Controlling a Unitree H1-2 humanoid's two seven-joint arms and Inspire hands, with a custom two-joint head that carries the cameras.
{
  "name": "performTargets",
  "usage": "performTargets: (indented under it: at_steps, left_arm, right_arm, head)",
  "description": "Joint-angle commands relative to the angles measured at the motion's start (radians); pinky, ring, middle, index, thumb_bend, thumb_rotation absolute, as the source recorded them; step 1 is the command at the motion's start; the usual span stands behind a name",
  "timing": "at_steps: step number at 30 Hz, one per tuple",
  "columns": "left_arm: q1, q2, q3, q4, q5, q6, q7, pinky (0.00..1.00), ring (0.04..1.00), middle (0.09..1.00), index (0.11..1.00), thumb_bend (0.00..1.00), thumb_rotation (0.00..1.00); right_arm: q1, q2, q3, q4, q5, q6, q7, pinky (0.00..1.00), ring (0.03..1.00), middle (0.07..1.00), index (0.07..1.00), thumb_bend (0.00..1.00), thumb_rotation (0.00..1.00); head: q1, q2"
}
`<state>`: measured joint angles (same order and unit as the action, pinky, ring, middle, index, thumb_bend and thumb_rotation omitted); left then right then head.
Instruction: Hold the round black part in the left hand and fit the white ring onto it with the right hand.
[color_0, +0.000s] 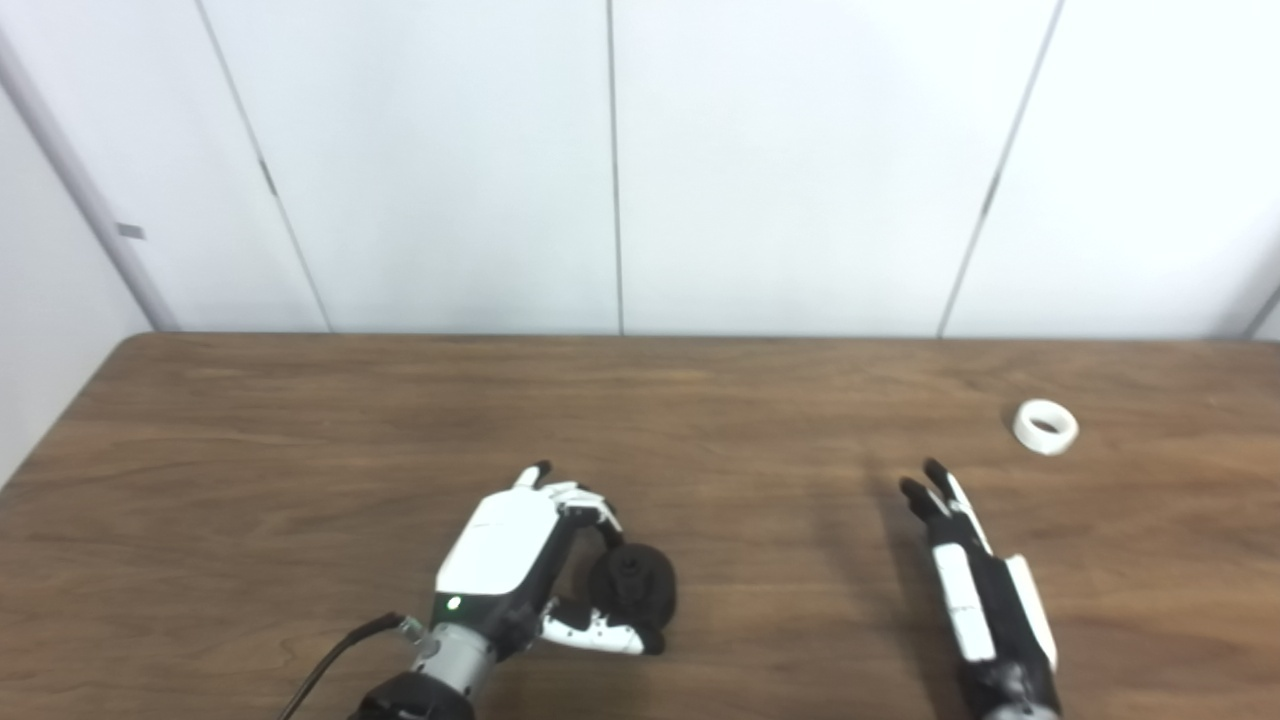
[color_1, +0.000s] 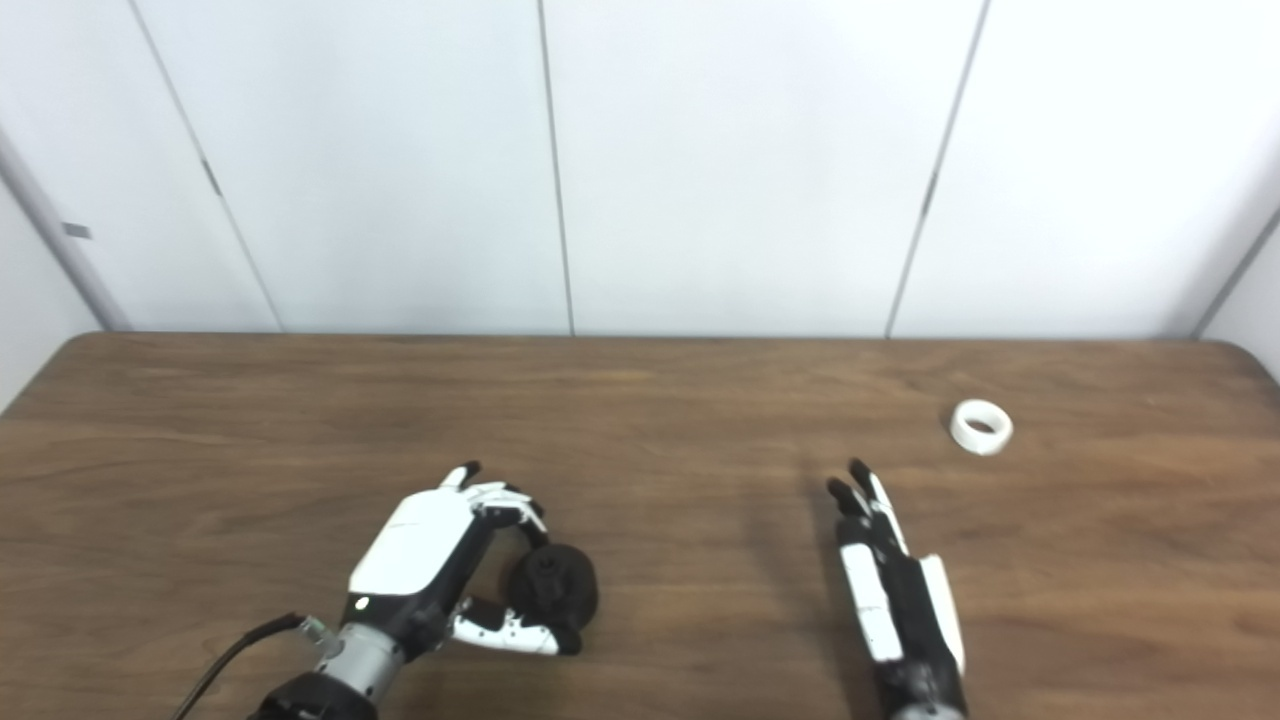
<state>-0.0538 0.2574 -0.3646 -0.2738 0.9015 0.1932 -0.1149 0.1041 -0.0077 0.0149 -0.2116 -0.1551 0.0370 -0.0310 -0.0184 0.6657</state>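
A: Now, left hand (color_0: 535, 560)?
B: Curled round the black part (color_0: 632, 590), low on the surface (color_0: 300, 450).
A: Right hand (color_0: 975, 580)?
B: Fingers straight, holding nothing; white ring (color_0: 1045, 426) lies beyond its fingertips, apart.

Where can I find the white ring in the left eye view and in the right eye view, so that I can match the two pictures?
Left eye view: the white ring lies on the table far right, beyond the right hand, apart from it.
Right eye view: the same ring sits a little further left in the picture, again right of and beyond that hand.
Shared landmark: the round black part at the left hand, lower left of centre.
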Motion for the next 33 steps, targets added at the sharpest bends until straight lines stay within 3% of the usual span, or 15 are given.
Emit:
performTargets:
  at_steps: [1, 12, 20, 27, 29, 33]
  left_arm:
    - [-0.009, -0.012, 0.004, 0.000, 0.008, -0.040, 0.046, 1.00, 0.856, 0.757, 0.482, 0.52, 0.06]
    - [0.059, -0.032, -0.014, 0.039, 0.016, -0.084, 0.050, 1.00, 0.882, 0.793, 0.484, 0.52, 0.06]
    - [0.082, -0.046, -0.019, 0.095, 0.021, -0.105, 0.097, 1.00, 0.887, 0.793, 0.484, 0.52, 0.06]
    - [0.091, -0.054, -0.015, 0.119, 0.013, -0.114, 0.123, 1.00, 0.892, 0.792, 0.483, 0.52, 0.06]
    - [0.093, -0.055, -0.015, 0.121, 0.012, -0.116, 0.129, 1.00, 0.895, 0.793, 0.483, 0.52, 0.06]
    - [0.096, -0.056, -0.012, 0.126, 0.009, -0.126, 0.141, 1.00, 0.890, 0.789, 0.483, 0.52, 0.05]
  right_arm:
    - [-0.019, 0.016, 0.007, -0.049, 0.008, -0.005, -0.004, 1.00, 0.941, 0.914, 0.974, 0.53, 1.00]
    - [-0.014, 0.029, 0.010, -0.092, -0.007, 0.015, -0.012, 1.00, 0.916, 0.908, 0.962, 0.53, 1.00]
    - [-0.007, 0.021, 0.003, -0.110, 0.018, 0.033, 0.002, 1.00, 0.925, 0.915, 0.961, 0.54, 1.00]
    - [-0.012, -0.011, 0.006, -0.116, -0.012, 0.042, 0.003, 0.95, 0.926, 0.903, 0.902, 0.48, 1.00]
    - [-0.015, -0.014, 0.008, -0.123, -0.061, 0.070, -0.014, 0.93, 0.918, 0.894, 0.884, 0.54, 0.90]
    - [-0.032, -0.021, 0.005, -0.132, -0.135, 0.095, -0.034, 0.86, 0.884, 0.872, 0.846, 0.63, 0.61]
  head:
    - [-0.007, 0.005]
    - [-0.031, 0.037]
    - [-0.041, 0.053]
    - [-0.058, 0.063]
    - [-0.062, 0.064]
    - [-0.079, 0.069]
